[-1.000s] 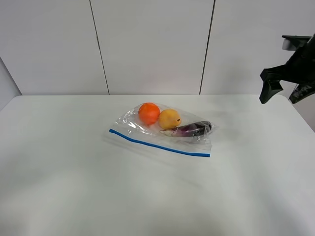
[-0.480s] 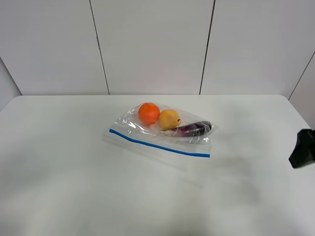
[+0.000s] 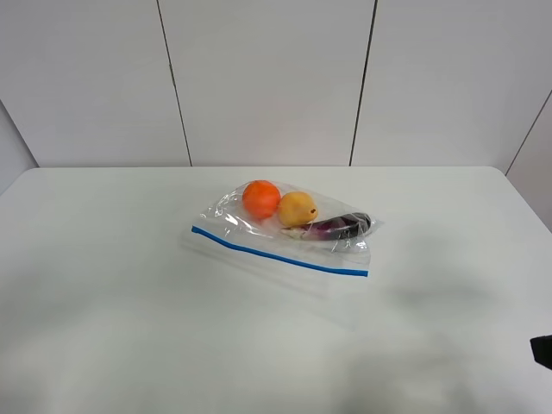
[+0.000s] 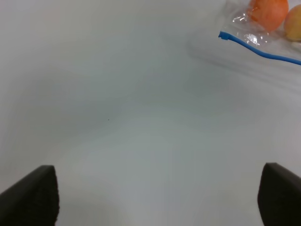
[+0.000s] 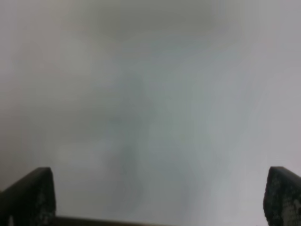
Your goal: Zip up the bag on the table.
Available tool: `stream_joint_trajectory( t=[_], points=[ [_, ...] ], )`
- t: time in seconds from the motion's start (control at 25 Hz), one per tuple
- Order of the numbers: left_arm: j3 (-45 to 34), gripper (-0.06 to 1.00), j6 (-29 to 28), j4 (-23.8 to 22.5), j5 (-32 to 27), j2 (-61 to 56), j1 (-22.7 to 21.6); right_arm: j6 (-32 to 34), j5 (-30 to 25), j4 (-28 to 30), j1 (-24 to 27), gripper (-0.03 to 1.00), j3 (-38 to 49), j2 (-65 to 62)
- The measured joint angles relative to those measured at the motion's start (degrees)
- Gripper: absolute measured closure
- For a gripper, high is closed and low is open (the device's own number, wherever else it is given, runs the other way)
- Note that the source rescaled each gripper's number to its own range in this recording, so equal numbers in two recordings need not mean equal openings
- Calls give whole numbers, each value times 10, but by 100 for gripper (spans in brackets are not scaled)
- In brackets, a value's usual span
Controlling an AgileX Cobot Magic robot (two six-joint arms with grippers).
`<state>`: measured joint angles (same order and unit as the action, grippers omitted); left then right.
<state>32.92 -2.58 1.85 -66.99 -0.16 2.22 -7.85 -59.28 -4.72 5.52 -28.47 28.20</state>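
Note:
The clear plastic bag (image 3: 289,235) lies in the middle of the white table (image 3: 129,302), with an orange (image 3: 261,199), a yellow pear (image 3: 297,208) and a purple eggplant (image 3: 338,227) inside. Its blue zipper strip (image 3: 276,253) runs along the near edge. The strip's end and the orange also show in the left wrist view (image 4: 254,47). My left gripper (image 4: 155,197) is open and empty above bare table, apart from the bag. My right gripper (image 5: 160,197) is open and empty over blurred white surface; only a dark bit of the right arm (image 3: 542,349) shows at the table's right edge.
A white panelled wall (image 3: 267,78) stands behind the table. The table's right edge (image 3: 528,207) runs close to the right arm.
The right arm has come forward from the back right to the lower right edge of the exterior view, almost out of sight. The bag has not moved.

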Motion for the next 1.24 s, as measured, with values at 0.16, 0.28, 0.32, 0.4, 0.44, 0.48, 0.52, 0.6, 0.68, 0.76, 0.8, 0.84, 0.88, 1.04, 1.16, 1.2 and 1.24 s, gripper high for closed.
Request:
stream_joint_trajectory(
  t=[0.16, 0.28, 0.32, 0.4, 0.44, 0.48, 0.52, 0.6, 0.68, 0.76, 0.8, 0.84, 0.88, 1.04, 1.16, 1.2, 1.24],
  points=[
    [0, -6, 0, 0, 0, 0, 0, 1, 3, 0, -2, -3, 0, -69],
    [0, -6, 0, 0, 0, 0, 0, 2, 3, 0, -2, -3, 1, -105],
    [0, -6, 0, 0, 0, 0, 0, 2, 3, 0, -2, -3, 1, -119],
    [0, -6, 0, 0, 0, 0, 0, 2, 3, 0, -2, -3, 1, -153],
    [0, -6, 0, 0, 0, 0, 0, 2, 3, 0, -2, -3, 1, -169],
    [0, -6, 0, 0, 0, 0, 0, 2, 4, 0, -2, -3, 1, -192],
    [0, -6, 0, 0, 0, 0, 0, 2, 4, 0, -2, -3, 1, -216],
    [0, -6, 0, 0, 0, 0, 0, 2, 3, 0, -2, -3, 1, -262],
    [0, -6, 0, 0, 0, 0, 0, 2, 3, 0, -3, -3, 1, -283],
    [0, -6, 0, -1, 0, 0, 0, 3, 3, 0, -7, -3, 2, -284],
    [0, -6, 0, -1, 0, 0, 0, 4, 3, 0, -8, -3, 2, -285],
    [0, -6, 0, -1, 0, 0, 0, 4, 3, 0, -8, -3, 2, -285],
    [0, -6, 0, -2, 0, 0, 0, 4, 3, 0, -8, -3, 2, -285],
    [0, -6, 0, -2, 0, 0, 0, 6, 3, 0, -8, -3, 2, -285],
    [0, -6, 0, -2, 0, 0, 0, 6, 3, 0, -8, -3, 2, -285],
    [0, -6, 0, -2, 0, 0, 0, 6, 3, 0, -8, -3, 2, -285],
    [0, -6, 0, -2, 0, 0, 0, 6, 3, 0, -8, -3, 2, -285]
  ],
)
